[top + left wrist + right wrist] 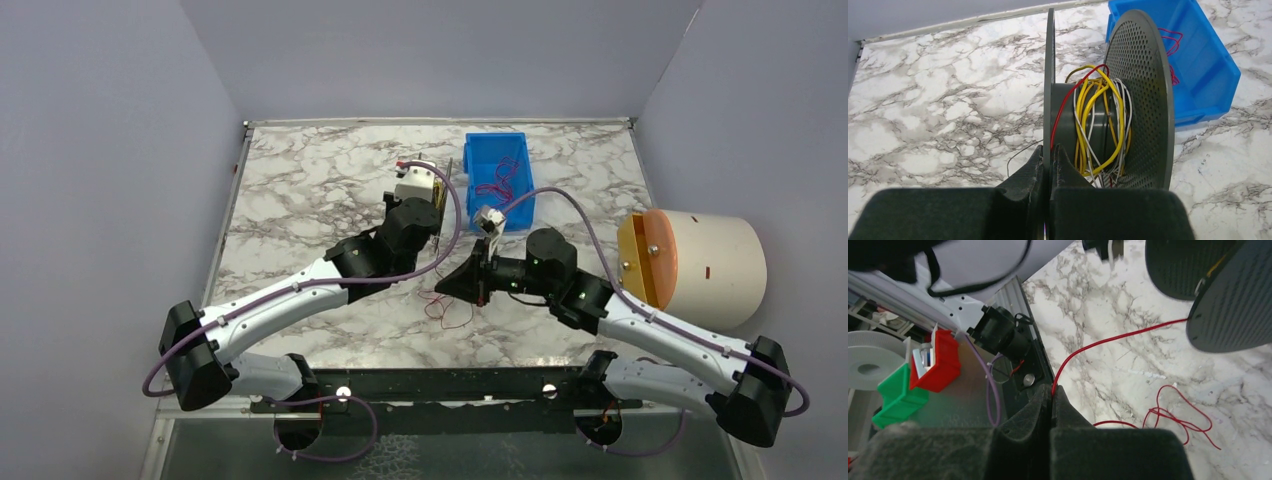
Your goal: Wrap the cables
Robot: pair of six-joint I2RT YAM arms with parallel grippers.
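We find the left gripper (1049, 151) clenched on one flange of the dark grey perforated plastic spool (1140, 100), which is upright near the blue plastic bin (1208, 65). The right gripper (1051, 391) pinches the thin red wire (1113, 341) leading to the spool. Slack wire lies looped on the marble table (1128, 385).

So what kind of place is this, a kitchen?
Not a kitchen; most likely a robot lab test booth. Plain grey walls box in a marble-patterned table, two robot arms are bolted at its edge, and there's a spool of coloured wires.
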